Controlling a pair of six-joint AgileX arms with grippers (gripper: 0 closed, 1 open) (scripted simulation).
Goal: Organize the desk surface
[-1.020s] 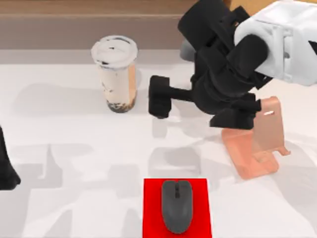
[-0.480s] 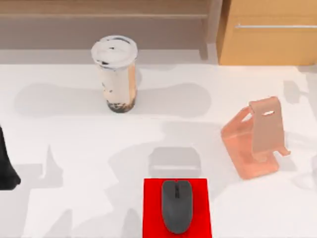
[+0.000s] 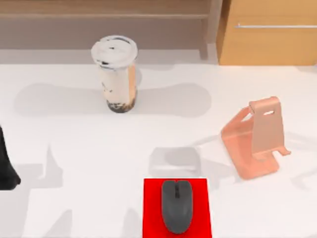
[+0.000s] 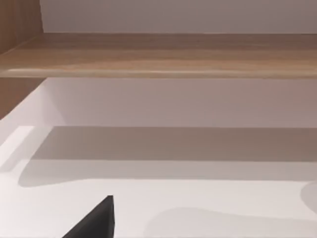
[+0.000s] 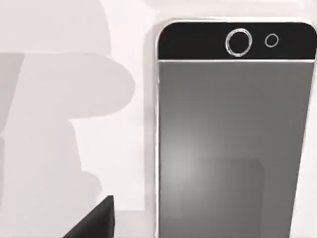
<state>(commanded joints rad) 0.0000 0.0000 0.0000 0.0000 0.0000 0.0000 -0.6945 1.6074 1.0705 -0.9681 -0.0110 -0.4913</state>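
Observation:
The white desk surface (image 3: 74, 148) carries a lidded bubble-tea cup (image 3: 116, 74) standing upright at the back left. A pink phone stand (image 3: 257, 141) stands at the right. At the front edge a dark grey mouse (image 3: 177, 206) lies on a red mat (image 3: 151, 208). The right wrist view looks straight down on a phone (image 5: 230, 144) lying flat on white surface, with a dark corner of my right gripper (image 5: 94, 220) beside it. My left arm (image 3: 6, 168) rests at the far left edge, and a dark corner of my left gripper (image 4: 94, 220) shows over bare tabletop.
A tan wooden cabinet (image 3: 267, 44) with a metal handle (image 3: 275, 26) stands at the back right. A low wooden shelf (image 3: 99, 20) runs along the back edge. Open tabletop lies between the cup, the stand and the mat.
One second ago my right arm hung over the table between the cup and the phone stand. It has since left the top view. Nothing on the desk has shifted.

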